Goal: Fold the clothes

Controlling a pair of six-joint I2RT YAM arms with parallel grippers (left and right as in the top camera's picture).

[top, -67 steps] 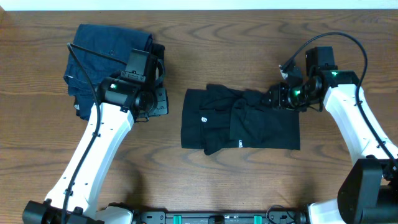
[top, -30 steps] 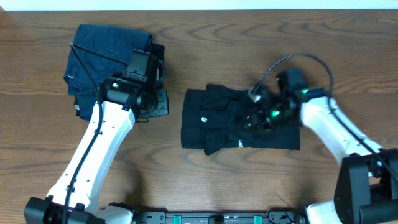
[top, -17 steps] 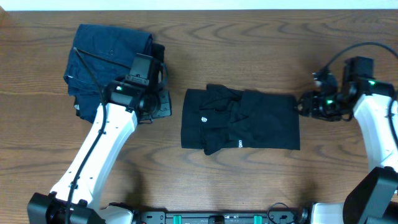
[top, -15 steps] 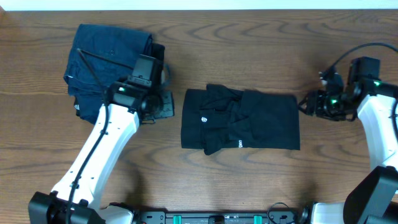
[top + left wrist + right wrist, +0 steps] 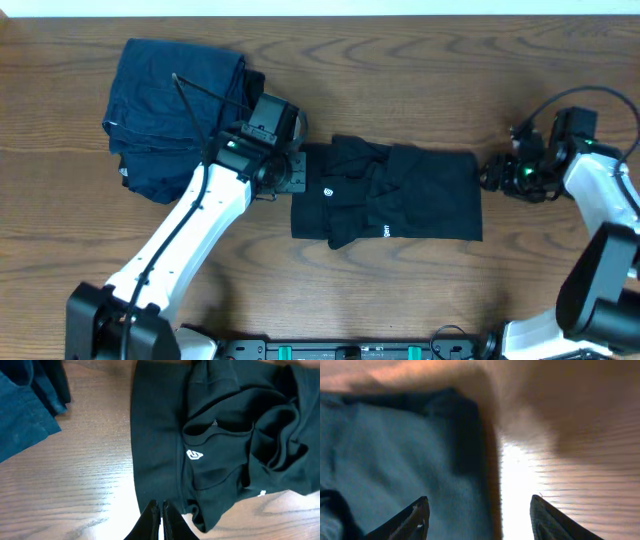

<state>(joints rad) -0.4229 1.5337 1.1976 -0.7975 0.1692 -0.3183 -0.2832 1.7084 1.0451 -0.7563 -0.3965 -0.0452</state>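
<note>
The clothes, a black T-shirt (image 5: 400, 195) with a small white logo (image 5: 329, 193), lie partly folded in a rough rectangle at the table's middle. My left gripper (image 5: 295, 172) is shut and empty at the shirt's left edge. In the left wrist view its closed fingertips (image 5: 161, 505) sit just over the shirt's (image 5: 220, 435) near hem, with the logo (image 5: 193, 454) ahead. My right gripper (image 5: 490, 176) hangs open at the shirt's right edge. In the right wrist view, the gripper (image 5: 480, 502) has one finger over the fabric (image 5: 395, 460) and the other over bare wood, gripping nothing.
A dark blue denim-like folded stack (image 5: 175, 105) lies at the back left, and its corner shows in the left wrist view (image 5: 20, 410). The wooden table (image 5: 400, 300) surrounds the shirt. The right arm's cable loops above its wrist.
My left arm has swung right from the denim stack to the shirt's left edge, still shut. My right gripper has drawn back from over the shirt to its right edge and opened wider.
</note>
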